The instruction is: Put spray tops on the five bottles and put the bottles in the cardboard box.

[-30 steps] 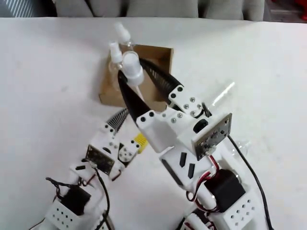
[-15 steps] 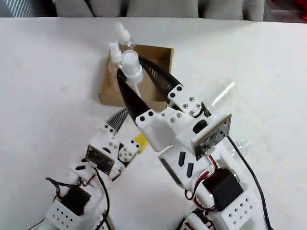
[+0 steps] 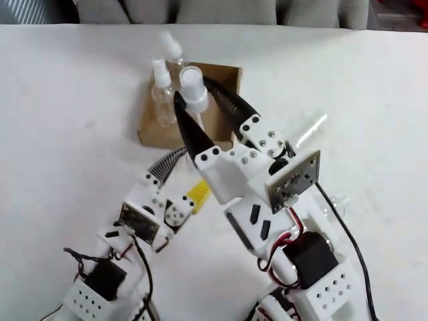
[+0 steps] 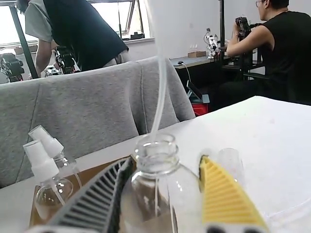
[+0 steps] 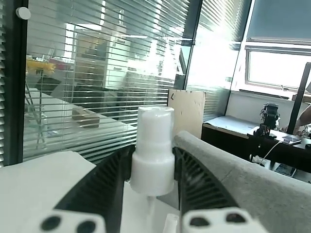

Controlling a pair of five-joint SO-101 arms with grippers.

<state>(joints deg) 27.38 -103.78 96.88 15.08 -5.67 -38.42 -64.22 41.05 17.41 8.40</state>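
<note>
My right gripper [image 3: 192, 91] is shut on a white spray top [image 3: 190, 81] and holds it over the near edge of the cardboard box [image 3: 224, 77]. In the right wrist view the spray top [image 5: 153, 150] sits between the black fingers [image 5: 104, 187]. My left gripper [image 3: 184, 176] is shut on a clear bottle [image 4: 156, 160] with an open neck. The top's thin tube [image 4: 160, 82] hangs down into that neck. Two bottles with spray tops [image 3: 160, 83] [image 3: 171, 48] stand in the box.
A clear tube piece [image 3: 311, 130] lies on the white table to the right of the box, and a clear item [image 3: 336, 202] lies beside the right arm. A small clear piece [image 4: 228, 162] stands behind the yellow finger [image 4: 223, 194].
The right gripper has shifted a little to the right with the spray top, uncovering the two bottles in the box. The left arm has kept still.
</note>
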